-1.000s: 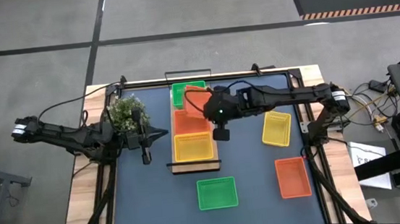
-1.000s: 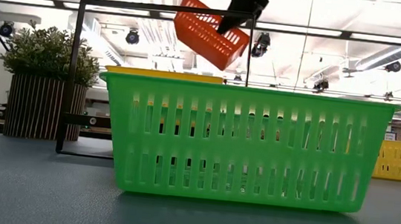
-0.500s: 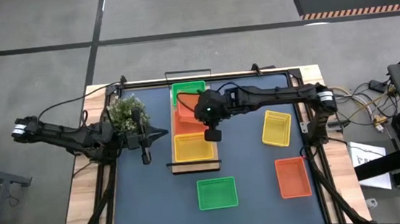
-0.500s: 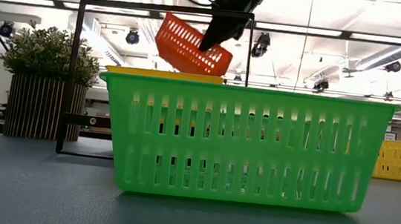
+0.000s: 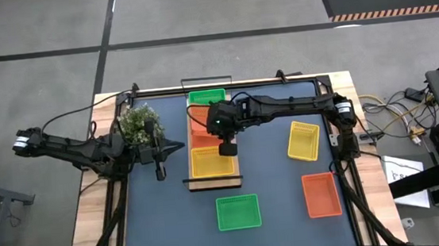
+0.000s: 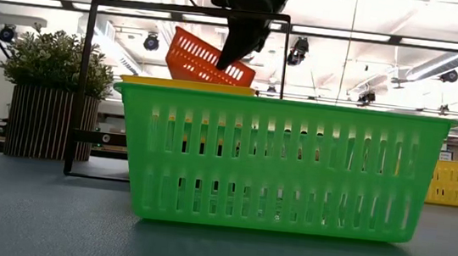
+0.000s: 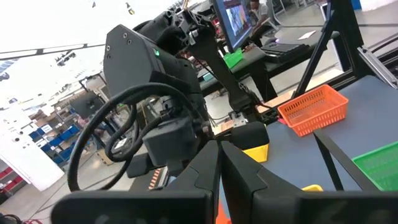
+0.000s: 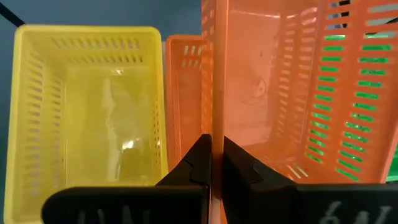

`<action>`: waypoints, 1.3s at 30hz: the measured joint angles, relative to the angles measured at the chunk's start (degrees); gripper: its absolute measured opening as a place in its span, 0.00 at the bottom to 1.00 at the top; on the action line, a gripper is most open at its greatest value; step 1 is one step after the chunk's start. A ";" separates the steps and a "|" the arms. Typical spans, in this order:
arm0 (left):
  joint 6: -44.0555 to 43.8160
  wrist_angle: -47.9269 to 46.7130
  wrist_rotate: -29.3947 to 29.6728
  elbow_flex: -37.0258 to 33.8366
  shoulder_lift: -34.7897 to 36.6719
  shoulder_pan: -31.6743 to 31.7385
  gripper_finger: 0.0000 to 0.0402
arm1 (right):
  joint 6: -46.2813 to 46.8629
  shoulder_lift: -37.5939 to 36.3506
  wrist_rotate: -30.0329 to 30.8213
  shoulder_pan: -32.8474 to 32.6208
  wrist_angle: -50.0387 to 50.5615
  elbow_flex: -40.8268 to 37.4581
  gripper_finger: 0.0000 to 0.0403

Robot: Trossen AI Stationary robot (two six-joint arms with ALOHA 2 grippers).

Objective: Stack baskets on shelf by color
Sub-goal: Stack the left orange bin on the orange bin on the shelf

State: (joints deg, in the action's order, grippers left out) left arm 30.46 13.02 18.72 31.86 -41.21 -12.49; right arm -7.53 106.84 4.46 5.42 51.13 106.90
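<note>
From above, the right gripper [image 5: 222, 131] hangs over the shelf [image 5: 214, 182], pinching a red-orange basket [image 5: 200, 122] between green and yellow ones. At table height, that basket [image 6: 205, 57] tilts, clear of the stack. The left gripper [image 7: 219, 163] is pressed closed.

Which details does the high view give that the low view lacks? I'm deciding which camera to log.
Only the high view shows the light-wood plank shelf with a yellow plastic mesh basket on it, another red-orange basket lying on the dark blue tabletop, and the left tool waiting beside the potted plant.

Only the low view shows the room's ceiling lights and the carried basket's tilt.

Both show the right tool holding a red-orange mesh basket and the green mesh basket at the front.
</note>
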 joint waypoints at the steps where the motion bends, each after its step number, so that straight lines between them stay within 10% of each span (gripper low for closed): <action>1: 0.00 -0.04 0.00 0.00 0.00 -0.02 0.00 | 0.00 0.04 0.00 0.14 0.18 -0.04 0.02; 23: 0.00 -0.03 0.00 0.00 0.00 0.00 0.00 | 1.51 0.05 0.01 0.60 0.85 -2.09 0.03; 39: 0.00 -0.04 0.00 0.00 0.00 0.00 0.00 | 0.77 -0.03 0.03 0.61 1.66 -0.26 0.24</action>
State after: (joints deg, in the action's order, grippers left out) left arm 30.46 12.97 18.72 31.86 -41.21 -12.49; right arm -6.76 106.81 4.49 6.04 52.79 106.64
